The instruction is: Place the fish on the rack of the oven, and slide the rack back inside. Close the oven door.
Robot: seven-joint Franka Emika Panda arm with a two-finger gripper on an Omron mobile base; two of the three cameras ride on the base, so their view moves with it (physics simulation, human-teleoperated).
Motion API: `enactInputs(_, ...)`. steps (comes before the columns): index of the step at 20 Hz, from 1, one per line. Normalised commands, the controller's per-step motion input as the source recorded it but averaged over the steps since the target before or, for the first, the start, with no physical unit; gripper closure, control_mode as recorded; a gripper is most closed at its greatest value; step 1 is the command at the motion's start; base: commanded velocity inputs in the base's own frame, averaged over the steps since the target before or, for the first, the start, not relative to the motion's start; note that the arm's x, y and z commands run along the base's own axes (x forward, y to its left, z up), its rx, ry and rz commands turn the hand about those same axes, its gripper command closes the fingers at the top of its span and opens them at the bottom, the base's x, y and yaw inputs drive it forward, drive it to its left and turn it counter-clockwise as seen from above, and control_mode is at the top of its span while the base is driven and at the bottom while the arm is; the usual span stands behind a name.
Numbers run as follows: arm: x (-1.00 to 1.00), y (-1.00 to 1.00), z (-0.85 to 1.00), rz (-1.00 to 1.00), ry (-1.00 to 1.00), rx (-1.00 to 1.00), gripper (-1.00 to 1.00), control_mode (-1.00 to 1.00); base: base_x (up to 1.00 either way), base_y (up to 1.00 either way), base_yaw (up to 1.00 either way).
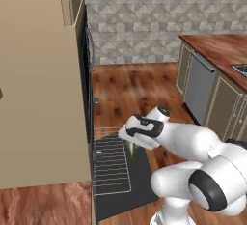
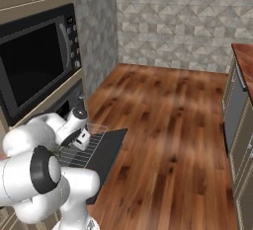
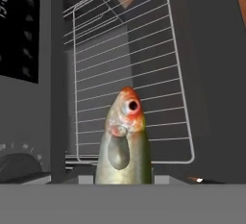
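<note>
At the left stands the oven (image 1: pixel 86 74), and its oven door (image 1: pixel 140 180) lies open and flat above the floor. The rack (image 1: pixel 111 163) is pulled out over the door. To the right of it, the gripper (image 1: pixel 131 147) hangs above the rack with its fingers pinching the fish (image 3: pixel 123 141), whose head points toward the rack

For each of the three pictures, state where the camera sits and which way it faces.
Left base view: behind the arm's left, looking down at the rack; white arm lower right.
Right base view: behind its right; arm lower left.
Hand view: along the gripper, past the held fish.
All share rack and open oven door.
</note>
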Motion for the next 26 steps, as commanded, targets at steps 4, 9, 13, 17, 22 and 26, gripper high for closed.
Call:
enactInputs(4,0.18,0.0,-0.46,0.0,-0.03,0.0,1.0,-1.0,0.0,0.0,0.0)
enactInputs(9,0.26,0.0,-0.48,0.0,-0.02,0.0,1.0,-1.0,0.0,0.0,0.0)
enactInputs(13,0.31,0.0,-0.39,0.0,-0.02,0.0,1.0,-1.0,0.0,0.0,0.0)
enactInputs(17,0.37,0.06,-0.31,0.0,0.0,0.0,1.0,-1.0,0.0,0.0,0.0)
enactInputs(22,0.4,0.05,-0.32,0.0,-0.01,0.0,1.0,-1.0,0.0,0.0,0.0)
enactInputs(26,0.38,0.08,-0.34,0.0,-0.01,0.0,1.0,-1.0,0.0,0.0,0.0)
